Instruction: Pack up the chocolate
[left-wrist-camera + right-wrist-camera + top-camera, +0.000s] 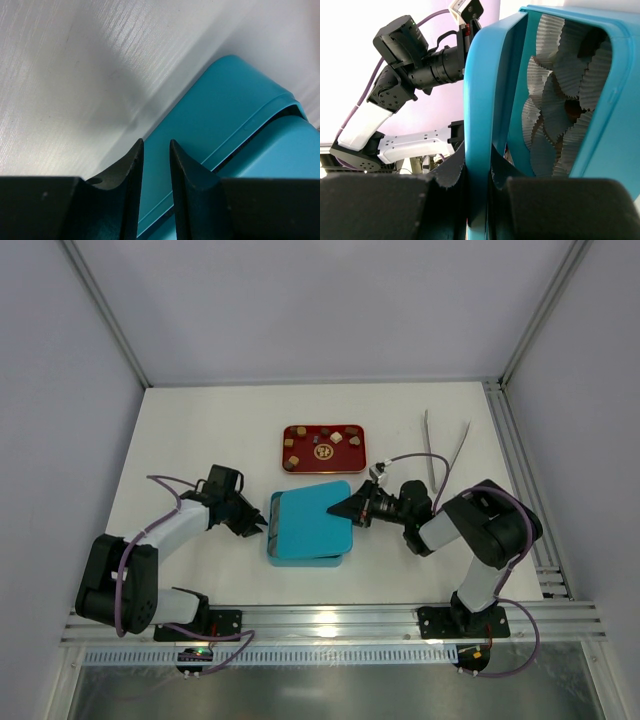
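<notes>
Right gripper [479, 167] clamps the lid [480, 85] of the teal box [620, 130], propping it open over the paper cups [555, 115] — left gripper [156, 150], narrowly parted around nothing, sits at the box's left edge, likely steadying it.

Seen from above, the teal box [305, 560] hides its inside under its lid [310, 515], but the chocolate [338, 438] pieces on the red tray [355, 455] can be told apart. The left wrist view cuts the box off at right and bottom. Dark patches among the paper cups [555, 100] may be chocolate.
</notes>
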Available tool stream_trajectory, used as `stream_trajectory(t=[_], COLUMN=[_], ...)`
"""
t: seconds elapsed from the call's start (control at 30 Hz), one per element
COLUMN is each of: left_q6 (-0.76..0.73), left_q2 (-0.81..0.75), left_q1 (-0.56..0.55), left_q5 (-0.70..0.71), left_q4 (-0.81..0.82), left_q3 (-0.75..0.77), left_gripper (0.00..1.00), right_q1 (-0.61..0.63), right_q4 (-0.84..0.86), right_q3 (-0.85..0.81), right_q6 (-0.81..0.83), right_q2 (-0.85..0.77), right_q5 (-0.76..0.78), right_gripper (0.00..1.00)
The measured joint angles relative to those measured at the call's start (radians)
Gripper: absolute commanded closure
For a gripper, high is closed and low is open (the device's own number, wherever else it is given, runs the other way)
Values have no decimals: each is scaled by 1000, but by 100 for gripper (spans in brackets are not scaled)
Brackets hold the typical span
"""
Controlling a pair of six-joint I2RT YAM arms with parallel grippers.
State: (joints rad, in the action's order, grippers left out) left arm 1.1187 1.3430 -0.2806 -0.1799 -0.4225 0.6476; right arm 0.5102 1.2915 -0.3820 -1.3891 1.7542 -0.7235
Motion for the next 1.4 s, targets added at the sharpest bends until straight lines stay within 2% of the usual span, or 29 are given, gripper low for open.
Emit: stream_trajectory(t=[0.23, 0.57, 1.03, 1.2, 1.4], left_q6=[-1, -11, -46, -53, -53], left_q2=[-8, -16, -30, -30, -30], left_q1=[0, 0, 34, 34, 34], left_q5=[0, 2, 0, 0, -3], left_q4=[0, -6, -26, -29, -31], left_q3=[0, 0, 3, 4, 7], left_gripper=[71, 58, 58, 58, 58], right_q1=[29, 51, 71, 71, 71], right_q4=[-6, -6, -10, -8, -7], right_q3=[-21, -66, -90, -89, -66], right_q6=[2, 2, 20, 26, 32], right_q2=[0, 20, 86, 98, 98], right_q5=[15, 39, 59, 61, 71], right_gripper=[94, 94, 94, 80, 72])
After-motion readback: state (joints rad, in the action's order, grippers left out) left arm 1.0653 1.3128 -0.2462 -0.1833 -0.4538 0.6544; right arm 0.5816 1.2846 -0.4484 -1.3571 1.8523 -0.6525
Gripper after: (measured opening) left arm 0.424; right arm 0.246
